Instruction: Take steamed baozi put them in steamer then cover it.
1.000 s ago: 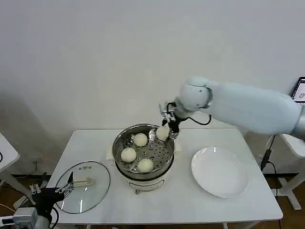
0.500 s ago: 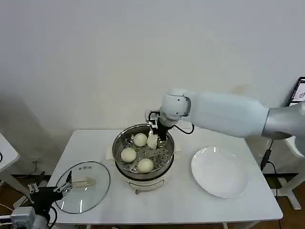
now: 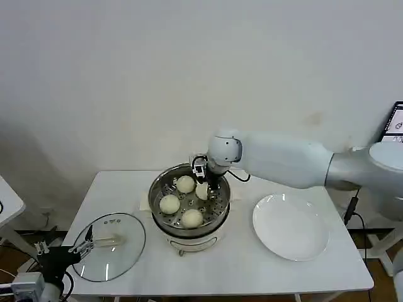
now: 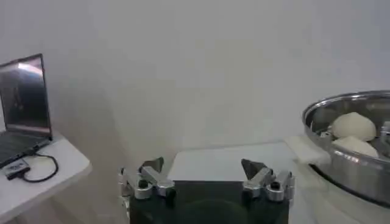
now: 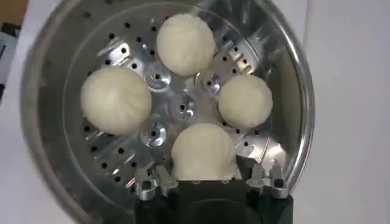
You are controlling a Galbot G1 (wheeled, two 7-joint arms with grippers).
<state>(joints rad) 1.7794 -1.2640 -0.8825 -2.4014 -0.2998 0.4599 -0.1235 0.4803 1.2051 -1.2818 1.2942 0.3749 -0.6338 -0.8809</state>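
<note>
At the lower left of the head view the left pincer (image 3: 85, 242) hovers with its fingers wide apart over the round glass lid (image 3: 108, 254), which lies flat on the white desk (image 3: 252, 270).

At frame centre, the steamer (image 3: 189, 201) holds three baozi on its perforated tray, and the right pincer (image 3: 203, 186) holds the fourth baozi (image 3: 201, 190) low inside the rim. In the right wrist view that bun (image 5: 203, 152) sits between the fingers, seemingly touching the tray. So the step in hand looks like setting down the last bun; next the fingers must spread and lift clear, then the lid goes on.

The white plate (image 3: 291, 226) at the right is bare.

Whether the bun's weight already rests on the tray is hard to tell, since the pincer hides its underside.
</note>
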